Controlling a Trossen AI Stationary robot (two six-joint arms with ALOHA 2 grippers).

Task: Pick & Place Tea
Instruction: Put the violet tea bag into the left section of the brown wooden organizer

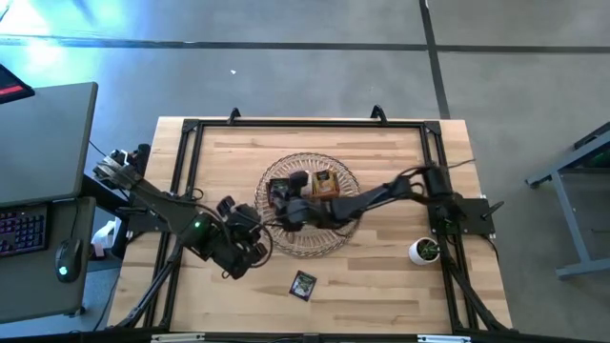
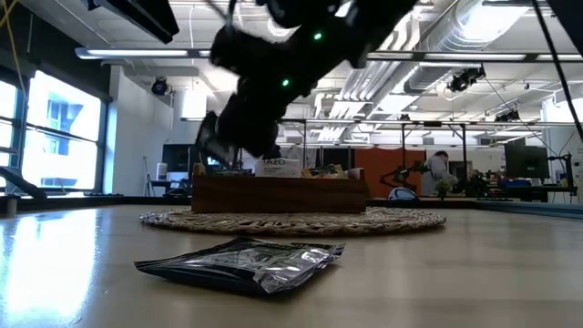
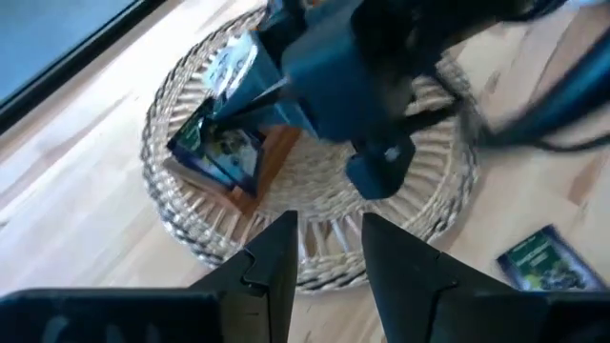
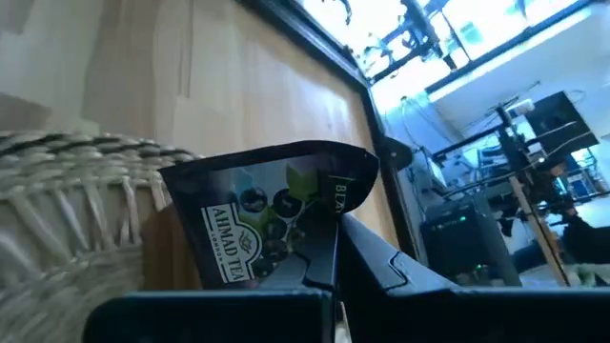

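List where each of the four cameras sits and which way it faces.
High view: overhead, straight down on the table, both arms, the wicker basket.
Low view: table height, level across past a black sachet; an arm above.
Left wrist: behind the open left hand, facing the basket.
Right wrist: behind the right hand, shut on a sachet.
Shared: high and low views both show the lone black sachet.

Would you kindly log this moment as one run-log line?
right gripper: shut on black sachet over wooden tray | left gripper: open beside wicker basket | another sachet: on table
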